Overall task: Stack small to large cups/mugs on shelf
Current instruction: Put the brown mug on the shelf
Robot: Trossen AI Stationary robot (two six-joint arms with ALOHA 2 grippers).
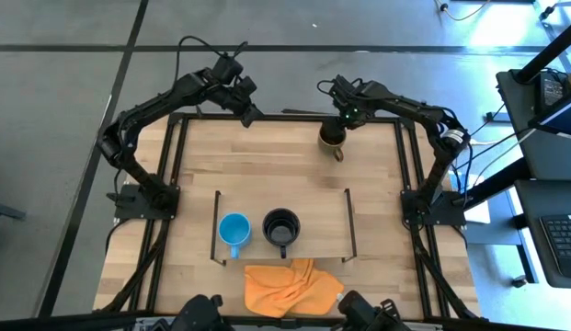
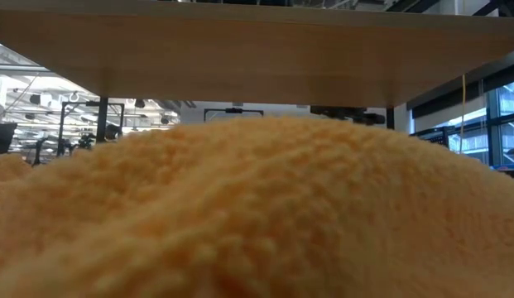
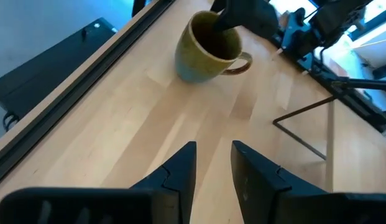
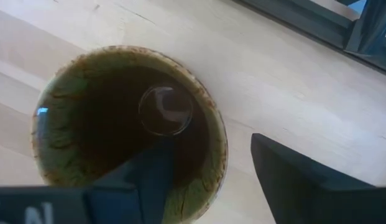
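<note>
Olive-brown mug (image 1: 332,138) sits at the far edge of the tabletop (image 1: 267,156), and the right gripper (image 4: 208,180) straddles its rim with open jaws, one finger down inside the dark bowl, one outside. Over on the far left the left gripper (image 3: 212,168) hovers with jaws slightly parted, gripping nothing. On the shelf (image 1: 322,230) nearer us, the light-blue mug (image 1: 234,230) stands left of the black mug (image 1: 280,227), an orange cloth (image 1: 290,285) lying just in front.

Even, bright overhead light; the orange cloth (image 2: 257,215) fills the low view, blurred and close.
</note>
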